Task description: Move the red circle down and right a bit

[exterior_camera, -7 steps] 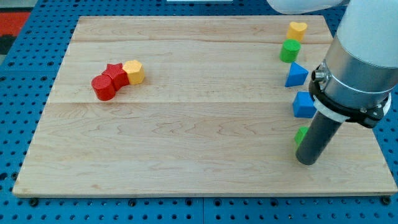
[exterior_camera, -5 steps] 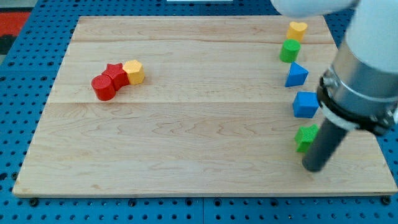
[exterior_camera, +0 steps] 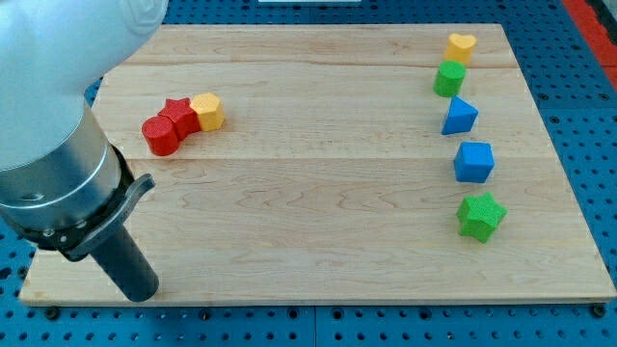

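Moved across, my tip (exterior_camera: 141, 292) sits below the red circle (exterior_camera: 161, 136).

Pale wood desk (exterior_camera: 318, 231), planks running left-right, grain visible, even light with no hard shadows. Sat on blue perforated base (exterior_camera: 569, 116), regular hole grid, showing at all edges. Red patch (exterior_camera: 598, 12) at view's top right corner. White strip (exterior_camera: 299, 3) at top edge, unclear what.
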`<control>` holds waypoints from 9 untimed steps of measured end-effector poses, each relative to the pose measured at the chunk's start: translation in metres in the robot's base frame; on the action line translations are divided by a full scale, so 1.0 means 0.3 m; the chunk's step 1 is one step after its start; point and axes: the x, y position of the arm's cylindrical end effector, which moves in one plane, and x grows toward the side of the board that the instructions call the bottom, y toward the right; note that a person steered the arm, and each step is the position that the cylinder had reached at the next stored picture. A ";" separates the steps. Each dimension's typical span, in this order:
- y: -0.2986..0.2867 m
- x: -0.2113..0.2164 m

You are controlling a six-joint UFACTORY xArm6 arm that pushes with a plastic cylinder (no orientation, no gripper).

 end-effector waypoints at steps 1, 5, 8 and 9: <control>-0.204 0.003; -0.344 -0.534; -0.114 -0.693; 0.207 -0.643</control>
